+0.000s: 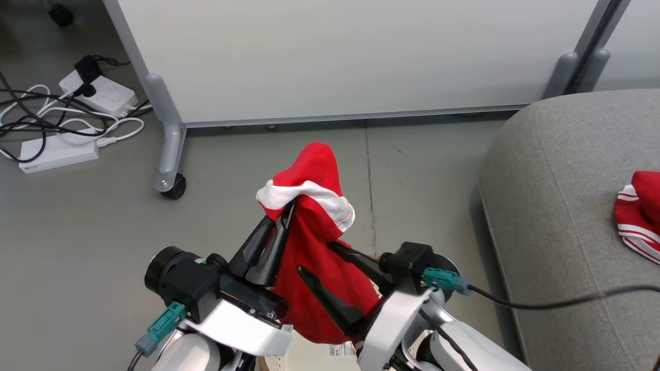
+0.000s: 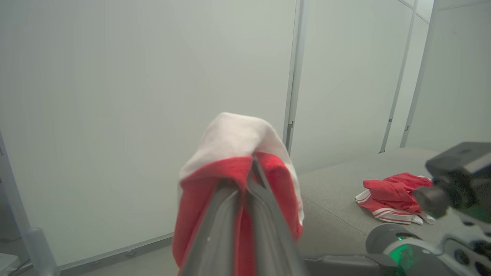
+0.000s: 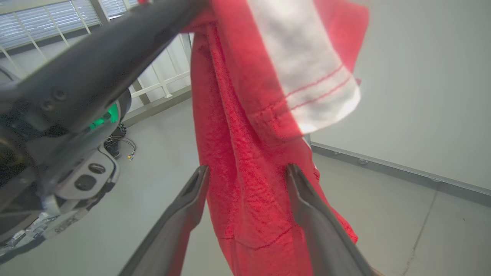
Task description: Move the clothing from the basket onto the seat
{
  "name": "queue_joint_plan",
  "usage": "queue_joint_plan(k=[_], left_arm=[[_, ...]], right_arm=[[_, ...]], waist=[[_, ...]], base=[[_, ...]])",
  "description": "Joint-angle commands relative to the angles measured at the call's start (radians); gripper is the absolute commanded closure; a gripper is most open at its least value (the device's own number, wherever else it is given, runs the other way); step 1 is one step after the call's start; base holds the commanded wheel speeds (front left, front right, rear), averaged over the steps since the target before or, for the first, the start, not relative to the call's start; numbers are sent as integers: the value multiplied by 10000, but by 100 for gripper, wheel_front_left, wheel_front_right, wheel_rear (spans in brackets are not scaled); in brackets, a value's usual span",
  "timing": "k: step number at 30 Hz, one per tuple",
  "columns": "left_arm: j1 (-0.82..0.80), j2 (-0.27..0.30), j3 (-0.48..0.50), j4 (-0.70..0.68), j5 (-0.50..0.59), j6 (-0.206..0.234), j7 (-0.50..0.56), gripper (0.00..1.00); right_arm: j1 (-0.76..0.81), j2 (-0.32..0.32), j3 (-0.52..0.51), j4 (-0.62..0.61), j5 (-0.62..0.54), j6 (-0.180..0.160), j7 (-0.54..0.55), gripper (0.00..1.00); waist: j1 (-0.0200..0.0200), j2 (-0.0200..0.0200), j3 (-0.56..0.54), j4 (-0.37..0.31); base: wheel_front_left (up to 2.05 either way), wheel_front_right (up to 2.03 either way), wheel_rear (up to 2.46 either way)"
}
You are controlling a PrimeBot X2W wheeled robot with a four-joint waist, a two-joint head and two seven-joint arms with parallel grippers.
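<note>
Panelling, white in a grey frame on castor feet, stands across the back, with bare grey floor in front of it. To my right is the seat, a broad grey cushion with a rounded corner.

A red garment hangs in the air in front of me, clear of the floor and to the left of the seat, not touching it. Its white trim folds over the top. My left end effector has its fingers pressed together on the cloth just under that trim, and the garment hangs from this pinch. My right end effector is spread lower down, one finger on each side of the hanging fabric. In the right wrist view the cloth drapes between the two fingers, which are not closed on it.

A second garment, red with white stripes, lies crumpled on the seat at the far right. Under my forearms a sliver of the white basket shows, with a label on it. Power strips and tangled cables lie on the floor at the far left.
</note>
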Motion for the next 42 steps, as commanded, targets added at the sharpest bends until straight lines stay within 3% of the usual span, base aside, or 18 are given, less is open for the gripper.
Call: queue_joint_plan(k=[1, 3, 4, 5, 6, 13, 14, 15, 16, 23, 42], left_arm=[[-130, -6, 1, -34, 61, -52, -50, 100], [-183, -23, -43, -39, 70, -77, -69, 100], [-208, -34, -66, -41, 70, -104, -75, 100], [-236, -39, -86, -31, 69, -115, -84, 100], [-253, -42, -100, -17, 69, -137, -85, 100], [-238, -45, -93, 29, 82, -91, -125, 100], [-214, -55, -55, 35, 86, -44, -140, 93], [-192, -58, -35, 38, 89, -11, -149, 52], [-179, -70, -12, 34, 97, 44, -160, 1], [-40, 104, -57, 229, 194, 176, 116, 0], [222, 460, -1631, 1242, 871, -517, 678, 0]], right_arm=[[-209, -62, 96, 191, 98, 6, -114, 0], [-593, -58, 447, 735, 371, 6, -215, 0], [-786, -59, 595, 1004, 444, 6, -259, 48], [-951, -58, 715, 1208, 617, 6, -359, 66], [-1114, -56, 843, 1408, 713, 6, -427, 100], [-1772, -56, 1310, 2175, 1392, 6, -1040, 100], [-1819, -59, 1311, 2246, 1441, 6, -1137, 100], [-1861, -59, 1272, 2291, 1481, 6, -1257, 100], [-1904, -58, 1212, 2347, 1516, 6, -1362, 100], [-2057, -56, 438, 2584, 1412, 6, -1792, 100], [-1246, -56, -2244, 2724, -61, 6, -1682, 100]], waist=[[0, -1, 34, 49], [0, -1, 58, 110], [0, -1, 75, 144], [0, -1, 83, 175], [0, -1, 83, 198], [0, -1, 67, 221], [0, -1, 55, 198], [0, -1, 48, 169], [0, -1, 44, 134], [0, -1, 50, -311], [0, -1, 228, -2027]], base=[[0, 0, 0], [0, 0, 0], [0, 0, 0], [0, 0, 0], [0, 0, 0], [0, 0, 0], [0, 0, 0], [0, 0, 0], [0, 0, 0], [0, 0, 0], [0, 0, 0]])
